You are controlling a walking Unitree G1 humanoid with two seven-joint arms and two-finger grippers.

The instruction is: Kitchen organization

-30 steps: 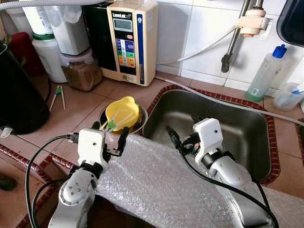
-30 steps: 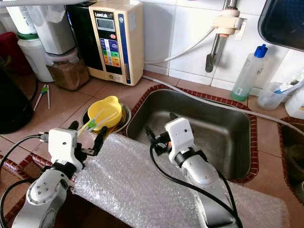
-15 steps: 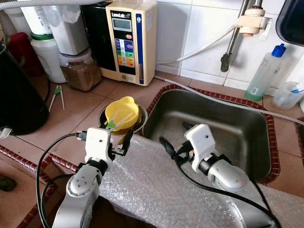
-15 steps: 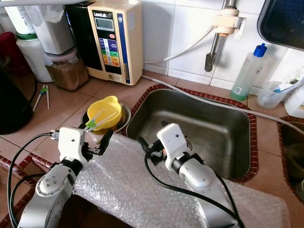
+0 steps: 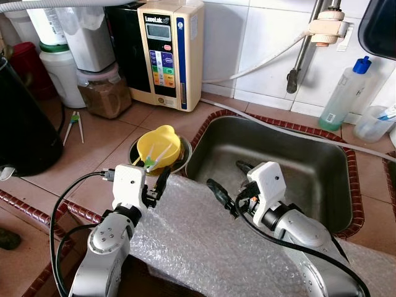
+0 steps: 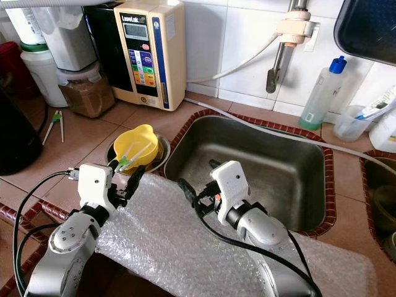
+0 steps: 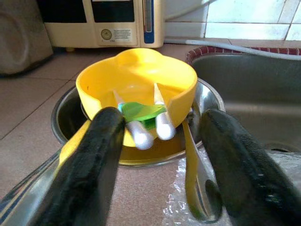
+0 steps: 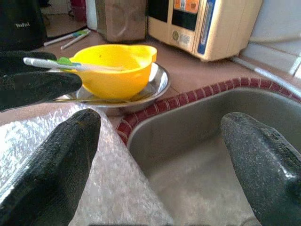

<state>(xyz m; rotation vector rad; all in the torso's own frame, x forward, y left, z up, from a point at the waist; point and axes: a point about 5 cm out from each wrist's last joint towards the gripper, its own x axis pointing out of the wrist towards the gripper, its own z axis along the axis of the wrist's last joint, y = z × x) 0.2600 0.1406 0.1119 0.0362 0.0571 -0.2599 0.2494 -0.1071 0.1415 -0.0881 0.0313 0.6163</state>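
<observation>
One yellow bowl (image 5: 159,144), seated in one steel dish (image 5: 179,164) on the tiled counter (image 5: 99,148), just left of the sink (image 5: 291,154). Two pale utensil handles with a green part (image 7: 141,113) lie across the bowl's near rim; a further yellow handle (image 7: 190,165) hangs over the dish edge.

Two grippers. Left gripper (image 5: 148,179): fingers spread apart, holding nothing, just in front of the bowl, one finger either side of it in the left wrist view. Right gripper (image 5: 228,182): fingers wide apart, holding nothing, at the sink's front left corner, above the rim.

One sheet of bubble wrap (image 5: 210,247) covers the counter's front edge beneath both arms. The sink basin offers open room behind the right gripper.

Back of counter: one cream wall appliance (image 5: 167,52), one brown-filled jar (image 5: 105,93), one white container (image 5: 65,71), one black kettle (image 5: 21,117), one pair of green-tipped sticks (image 5: 75,124). Behind the sink's back right corner: one blue-capped bottle (image 5: 346,93). White tiled wall; one hose (image 5: 272,127) runs along the sink's back edge.
</observation>
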